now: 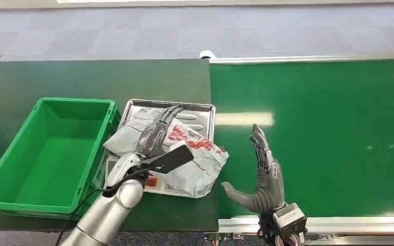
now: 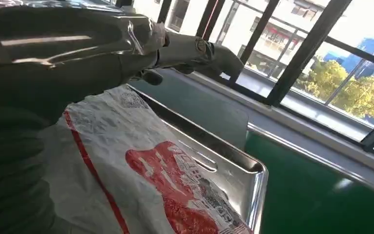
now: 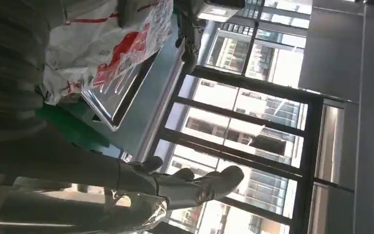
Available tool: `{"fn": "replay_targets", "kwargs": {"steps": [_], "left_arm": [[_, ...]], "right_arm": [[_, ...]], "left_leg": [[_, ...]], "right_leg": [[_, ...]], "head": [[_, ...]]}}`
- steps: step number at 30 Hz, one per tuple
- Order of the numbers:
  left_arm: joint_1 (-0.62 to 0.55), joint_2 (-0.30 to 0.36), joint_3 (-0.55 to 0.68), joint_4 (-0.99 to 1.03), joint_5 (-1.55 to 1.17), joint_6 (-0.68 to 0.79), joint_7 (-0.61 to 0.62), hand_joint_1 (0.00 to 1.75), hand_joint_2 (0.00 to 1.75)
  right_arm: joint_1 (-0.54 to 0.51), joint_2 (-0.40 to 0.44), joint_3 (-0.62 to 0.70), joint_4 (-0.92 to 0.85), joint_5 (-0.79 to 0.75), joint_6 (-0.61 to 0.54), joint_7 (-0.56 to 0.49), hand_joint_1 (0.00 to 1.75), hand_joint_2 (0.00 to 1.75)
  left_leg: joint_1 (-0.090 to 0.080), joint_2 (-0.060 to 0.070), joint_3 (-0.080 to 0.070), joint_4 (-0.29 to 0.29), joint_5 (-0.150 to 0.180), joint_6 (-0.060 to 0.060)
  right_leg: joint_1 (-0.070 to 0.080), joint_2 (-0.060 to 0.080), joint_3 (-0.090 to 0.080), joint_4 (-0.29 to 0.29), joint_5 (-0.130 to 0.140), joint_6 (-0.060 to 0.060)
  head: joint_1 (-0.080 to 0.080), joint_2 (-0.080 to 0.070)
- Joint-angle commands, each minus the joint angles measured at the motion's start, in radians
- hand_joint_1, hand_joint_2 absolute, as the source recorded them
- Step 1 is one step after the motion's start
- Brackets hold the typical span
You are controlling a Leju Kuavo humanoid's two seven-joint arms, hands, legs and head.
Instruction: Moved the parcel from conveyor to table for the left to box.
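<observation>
The parcel (image 1: 184, 159) is a crumpled white plastic mailing bag with a bold red printed patch and a thin red stripe, its surface creased and puffed, and part of a scale showing past its lower edge. It is lying across a shiny metal tray (image 1: 202, 110) on the dark green table (image 1: 82, 77), overhanging the tray's near rim toward 6 o'clock. The left hand (image 1: 156, 138) is hovering over the parcel, its dark fingers stretched flat toward 12 o'clock and its wrist's black camera mount sticking out toward 3 o'clock; it is open and moving above the bag rather than closing round anything. In the left wrist view the bag (image 2: 141, 185) is spreading over the tray (image 2: 253, 180), whose stamped slots are showing beside it. A green crate (image 1: 51, 154) is sitting just beside the tray at 9 o'clock. The right hand (image 1: 261, 174) is hovering over the bright green conveyor (image 1: 328, 128) at 3 o'clock of the parcel, fingers spread and pointing up, holding nothing and apart from the bag.
</observation>
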Motion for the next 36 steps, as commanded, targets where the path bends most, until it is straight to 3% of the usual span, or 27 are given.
{"fn": "replay_targets", "kwargs": {"steps": [1,5,6,7,19,22,29,36], "left_arm": [[-0.186,-0.049,-0.061,0.411,-0.102,-0.139,0.076,0.00,1.75],[-0.196,-0.054,-0.059,0.435,-0.105,-0.138,0.070,0.00,1.75],[-0.218,-0.060,-0.050,0.479,-0.100,-0.164,0.073,1.68,1.75],[-0.220,-0.062,-0.036,0.490,-0.085,-0.173,0.062,1.75,1.75],[-0.201,-0.017,0.016,0.432,-0.064,-0.105,0.056,1.75,1.75],[-0.123,-0.006,0.040,0.204,0.025,-0.005,-0.054,1.75,1.75],[0.018,0.064,0.014,-0.323,0.193,0.142,-0.144,1.75,1.75],[0.039,0.106,0.111,-0.415,0.185,0.239,-0.123,1.75,1.75]], "right_arm": [[-0.035,0.018,0.052,0.031,0.041,0.068,0.006,0.00,1.75],[-0.037,0.021,0.054,0.029,0.043,0.070,0.009,0.00,1.75],[-0.046,0.028,0.048,0.027,0.045,0.083,0.021,0.00,1.75],[-0.051,0.030,0.048,0.028,0.047,0.088,0.026,0.00,1.75],[-0.020,0.018,0.045,-0.001,0.035,0.052,0.056,0.00,1.75],[-0.001,0.017,0.038,-0.018,0.034,0.047,0.055,0.00,1.75],[0.005,0.019,0.016,-0.005,0.018,0.031,0.053,0.00,1.75],[0.010,0.015,0.009,0.005,0.012,0.019,0.045,0.00,1.75]], "left_leg": [[0.000,-0.003,0.001,0.000,0.001,0.000],[0.001,-0.001,0.000,-0.001,0.002,0.000],[0.000,-0.001,0.002,-0.001,0.001,0.000],[0.001,0.000,0.002,-0.001,0.001,0.000],[0.000,0.002,0.004,-0.001,0.000,0.000],[0.000,0.002,0.004,-0.001,0.000,0.000],[0.001,0.003,-0.001,0.001,-0.001,0.000],[0.001,0.003,0.000,-0.001,0.000,0.000]], "right_leg": [[0.001,-0.004,0.002,-0.001,0.000,-0.001],[0.001,-0.003,0.002,-0.002,0.002,-0.001],[0.001,-0.001,0.004,-0.001,0.001,-0.001],[0.001,-0.001,0.004,-0.002,0.001,-0.001],[0.001,0.001,0.005,-0.001,0.001,-0.001],[0.001,0.001,0.004,-0.001,0.001,-0.001],[0.001,0.002,0.000,0.000,0.000,-0.001],[0.001,0.002,0.000,0.000,0.000,-0.001]], "head": [[0.000,0.000],[0.000,0.000],[0.000,0.000],[0.000,0.000],[0.000,0.000],[0.000,0.000],[0.000,0.000],[0.000,0.000]]}}
